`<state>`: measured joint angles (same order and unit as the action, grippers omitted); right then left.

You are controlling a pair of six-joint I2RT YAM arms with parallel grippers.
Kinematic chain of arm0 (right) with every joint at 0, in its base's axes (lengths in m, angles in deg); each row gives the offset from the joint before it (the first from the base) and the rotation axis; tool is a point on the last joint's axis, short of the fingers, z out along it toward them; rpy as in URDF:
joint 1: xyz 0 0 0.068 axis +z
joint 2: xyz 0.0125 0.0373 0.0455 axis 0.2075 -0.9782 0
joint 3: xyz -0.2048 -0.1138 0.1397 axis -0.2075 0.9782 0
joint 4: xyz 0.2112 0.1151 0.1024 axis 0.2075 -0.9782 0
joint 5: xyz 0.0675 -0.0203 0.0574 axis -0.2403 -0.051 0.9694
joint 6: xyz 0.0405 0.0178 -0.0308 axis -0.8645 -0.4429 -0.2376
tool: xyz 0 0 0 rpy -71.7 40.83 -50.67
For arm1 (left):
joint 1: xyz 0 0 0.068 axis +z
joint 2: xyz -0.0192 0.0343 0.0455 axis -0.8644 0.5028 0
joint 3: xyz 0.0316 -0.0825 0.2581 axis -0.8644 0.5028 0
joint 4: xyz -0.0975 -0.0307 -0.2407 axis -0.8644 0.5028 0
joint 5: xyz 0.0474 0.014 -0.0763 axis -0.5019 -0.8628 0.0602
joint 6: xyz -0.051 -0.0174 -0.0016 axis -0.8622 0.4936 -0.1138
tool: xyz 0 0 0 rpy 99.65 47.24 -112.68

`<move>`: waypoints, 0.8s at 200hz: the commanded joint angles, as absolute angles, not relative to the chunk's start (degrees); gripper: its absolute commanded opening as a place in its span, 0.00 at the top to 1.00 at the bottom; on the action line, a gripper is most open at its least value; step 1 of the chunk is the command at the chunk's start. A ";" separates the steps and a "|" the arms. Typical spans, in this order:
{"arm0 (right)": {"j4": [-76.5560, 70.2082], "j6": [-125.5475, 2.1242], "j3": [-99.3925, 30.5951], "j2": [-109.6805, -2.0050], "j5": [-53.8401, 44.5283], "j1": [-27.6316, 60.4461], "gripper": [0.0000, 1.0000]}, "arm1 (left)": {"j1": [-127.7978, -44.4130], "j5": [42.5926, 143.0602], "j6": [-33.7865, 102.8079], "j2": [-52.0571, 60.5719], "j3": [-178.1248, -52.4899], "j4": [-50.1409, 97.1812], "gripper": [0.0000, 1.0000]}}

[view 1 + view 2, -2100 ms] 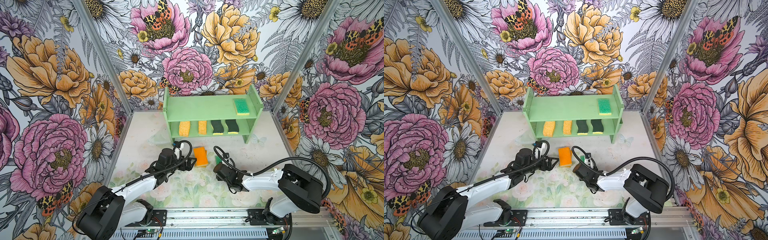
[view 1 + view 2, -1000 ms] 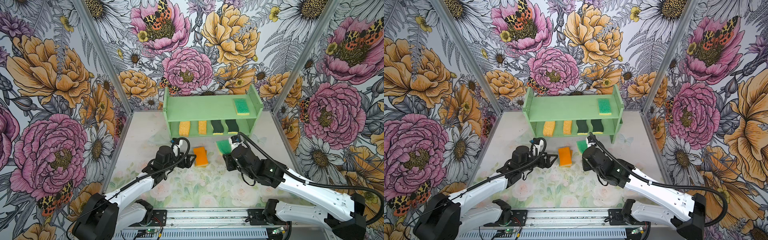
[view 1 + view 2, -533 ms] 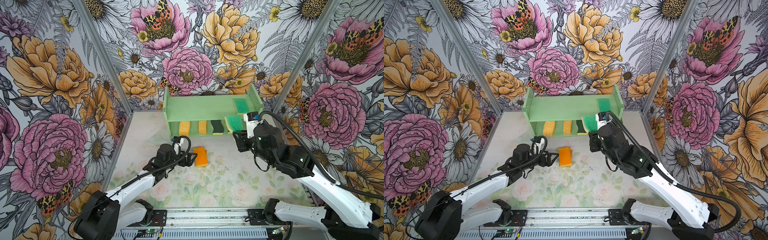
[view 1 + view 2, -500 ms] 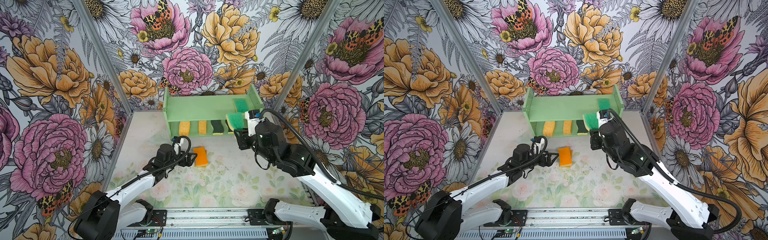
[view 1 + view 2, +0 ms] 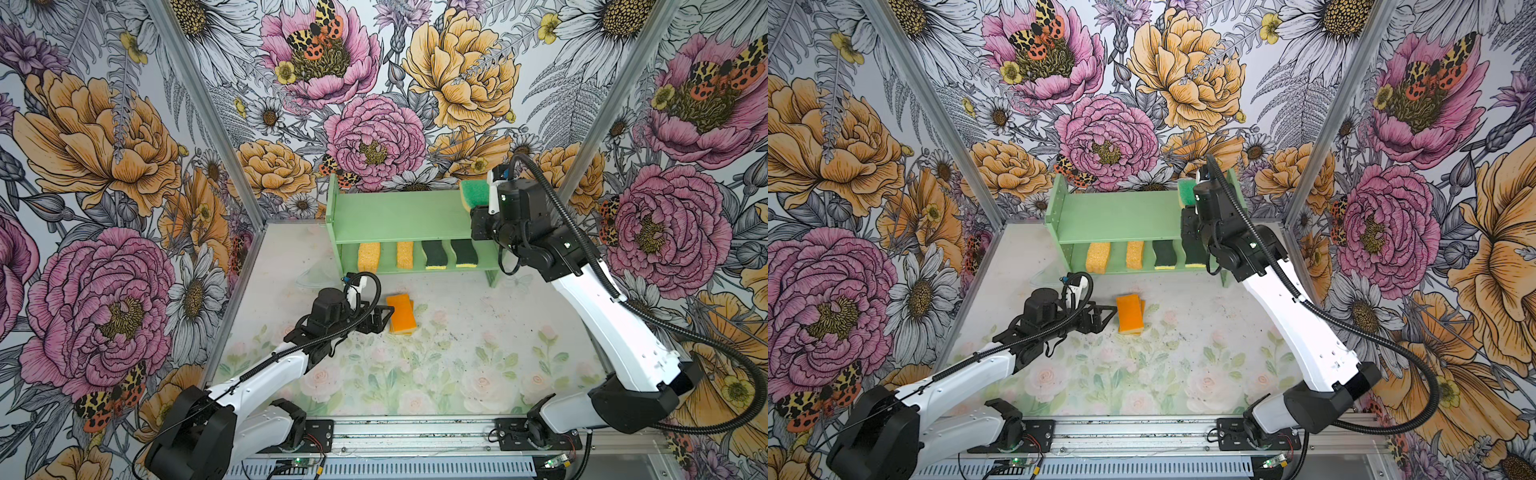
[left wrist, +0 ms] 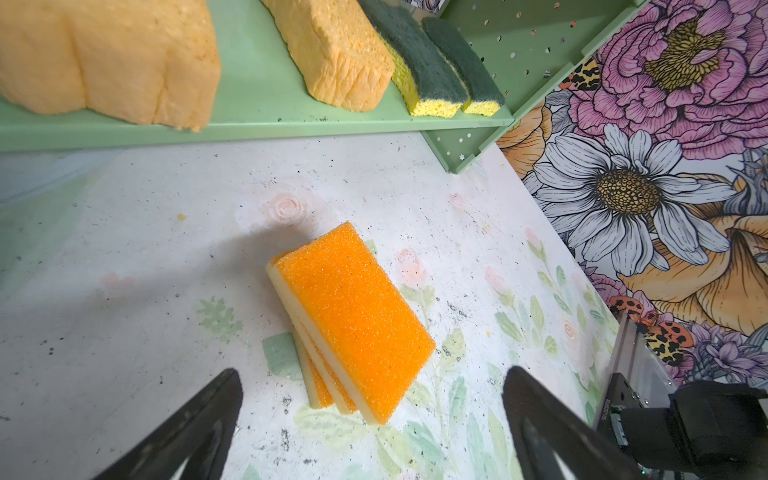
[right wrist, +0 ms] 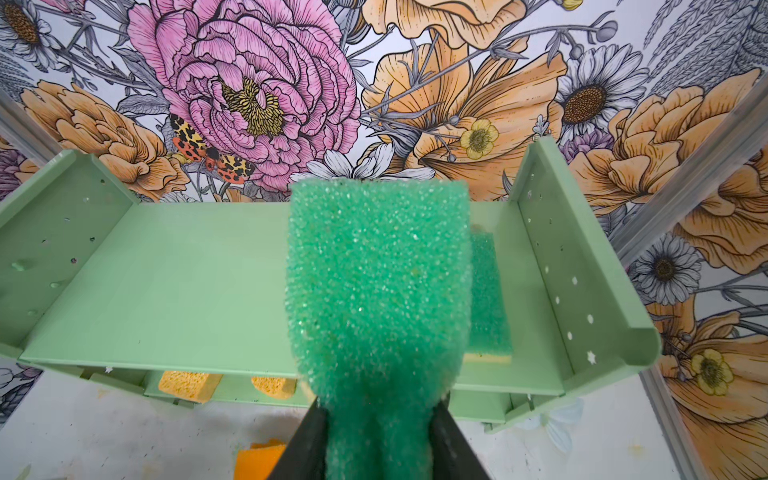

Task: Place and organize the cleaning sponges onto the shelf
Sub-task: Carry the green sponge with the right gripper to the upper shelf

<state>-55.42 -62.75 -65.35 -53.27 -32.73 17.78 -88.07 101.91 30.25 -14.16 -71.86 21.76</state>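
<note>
Sponges, nine in sight, one shelf.

1. Green-topped sponge [image 7: 380,291], one. Pinched at its near end by the right tool [image 7: 380,419], the jaws clamped so hard that the foam is squeezed narrow between them. It hangs over the right-hand part of the top tier of the shelf [image 5: 399,216]. Whether it touches the board cannot be told. The right arm [image 5: 615,332] rises steeply from its base and reaches forward, wrist level with that tier.

2. Second green-topped sponge [image 7: 490,299], one. Lies flat on the top tier, just beside the held one, toward the right side panel.

3. Lower tier, four in a row: two porous yellow sponges [image 5: 368,257] at the left, two dark-green-topped wavy sponges [image 5: 434,253] at the right.

4. Orange-topped sponges [image 6: 353,316], three. A fanned stack on the desk [image 5: 478,332], in front of the shelf.

5. Left tool [image 5: 383,319]. Jaws wide apart, holding nothing, low over the desk and pointing at the orange stack from just beside it. The left arm [image 5: 266,374] is stretched low and forward.
</note>
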 commanded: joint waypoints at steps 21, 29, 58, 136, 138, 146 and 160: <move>-55.48 -64.17 -72.35 -61.04 -28.36 16.60 0.61 | -87.98 101.71 30.92 -15.13 -71.52 21.52 0.01; -55.53 -64.68 -73.13 -62.33 -27.80 16.35 0.61 | -88.03 101.65 30.99 -15.15 -71.44 21.56 0.01; -55.53 -66.71 -74.98 -65.60 -26.03 15.62 0.60 | -87.94 101.61 31.11 -15.22 -71.15 21.29 0.01; -55.46 -68.27 -75.16 -69.16 -24.83 14.70 0.57 | -87.88 101.76 30.97 -15.04 -70.20 20.27 0.01; -55.49 -68.27 -75.17 -69.24 -24.82 14.67 0.57 | -87.88 101.74 30.98 -15.04 -70.20 20.25 0.01; -55.52 -68.42 -75.18 -69.46 -24.89 14.50 0.57 | -87.85 101.75 31.05 -14.91 -70.12 20.26 0.01; -55.44 -68.58 -75.16 -69.81 -24.93 14.31 0.57 | -87.83 101.76 31.07 -14.78 -70.12 20.27 0.01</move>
